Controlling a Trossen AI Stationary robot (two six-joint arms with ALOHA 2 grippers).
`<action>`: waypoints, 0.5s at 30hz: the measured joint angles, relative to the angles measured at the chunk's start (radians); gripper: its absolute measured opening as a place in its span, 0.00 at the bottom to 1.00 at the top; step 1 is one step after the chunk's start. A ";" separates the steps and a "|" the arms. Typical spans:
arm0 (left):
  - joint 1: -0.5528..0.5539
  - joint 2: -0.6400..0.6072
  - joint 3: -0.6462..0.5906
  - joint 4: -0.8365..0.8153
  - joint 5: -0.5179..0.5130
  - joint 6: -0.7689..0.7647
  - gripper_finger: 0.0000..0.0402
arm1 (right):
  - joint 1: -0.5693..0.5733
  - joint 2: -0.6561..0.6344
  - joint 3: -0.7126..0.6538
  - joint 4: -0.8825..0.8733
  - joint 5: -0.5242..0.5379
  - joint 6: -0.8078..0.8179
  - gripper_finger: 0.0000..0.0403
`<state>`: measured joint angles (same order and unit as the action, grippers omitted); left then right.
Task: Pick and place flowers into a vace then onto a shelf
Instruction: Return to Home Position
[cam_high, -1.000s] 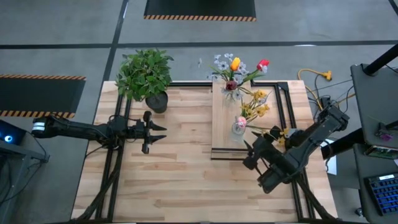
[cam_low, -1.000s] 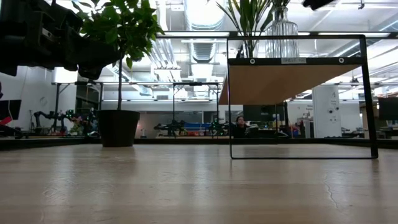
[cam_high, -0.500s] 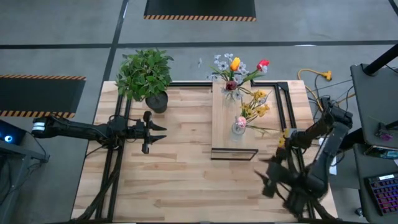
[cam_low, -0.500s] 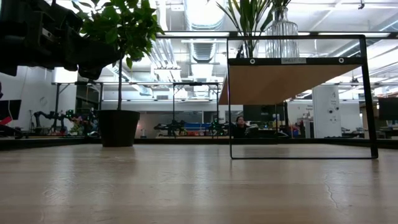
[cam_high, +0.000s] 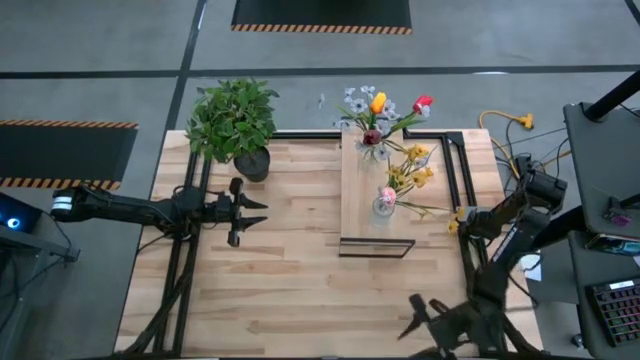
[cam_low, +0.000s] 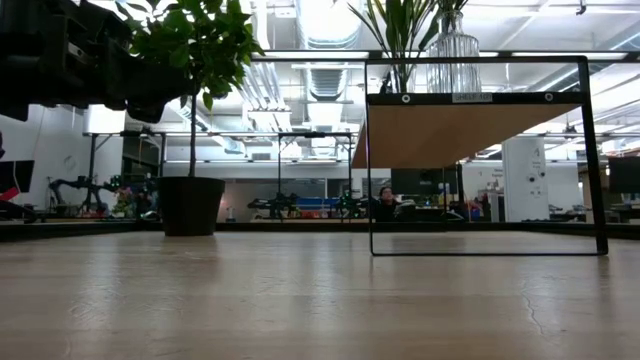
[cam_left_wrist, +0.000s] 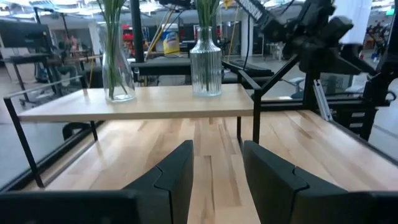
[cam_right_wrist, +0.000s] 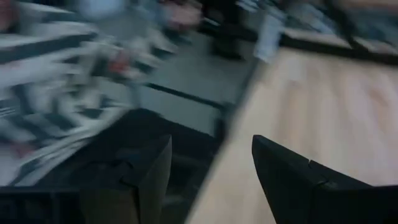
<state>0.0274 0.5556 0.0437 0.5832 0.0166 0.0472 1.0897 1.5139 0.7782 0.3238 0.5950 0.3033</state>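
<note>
The pale-wood shelf stands on its black frame at the table's right centre. Two glass vases stand on it. The far vase holds red and yellow tulips and grey sprigs. The near vase holds small yellow blooms and a pink one; one long stem leans out past the shelf's right edge. In the left wrist view both vases stand on the plank. My left gripper hovers open left of the shelf, pointing at it. My right gripper is open at the table's near edge, holding nothing.
A bushy potted plant stands at the far left corner. Black frame rails run along the table beside the shelf. A yellow cable lies off the far right corner. Bare wood lies between the arms.
My right gripper has swung away from the shelf's near right corner toward the table's near edge, sinking and turning as it went, its fingers still open and empty. The vases and flowers have stayed where they were.
</note>
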 joint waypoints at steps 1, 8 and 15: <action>0.000 0.000 0.000 0.000 0.000 -0.012 0.31 | -0.014 0.000 -0.035 0.090 -0.066 -0.071 0.53; 0.000 0.000 0.000 -0.004 0.000 -0.064 0.31 | -0.140 -0.072 -0.219 0.246 -0.083 -0.238 0.48; 0.000 0.000 0.000 -0.004 0.000 -0.074 0.31 | -0.224 -0.287 -0.382 0.368 -0.268 -0.376 0.27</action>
<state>0.0274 0.5560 0.0437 0.5793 0.0162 -0.0266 0.8654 1.2265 0.3962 0.6914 0.3269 -0.0726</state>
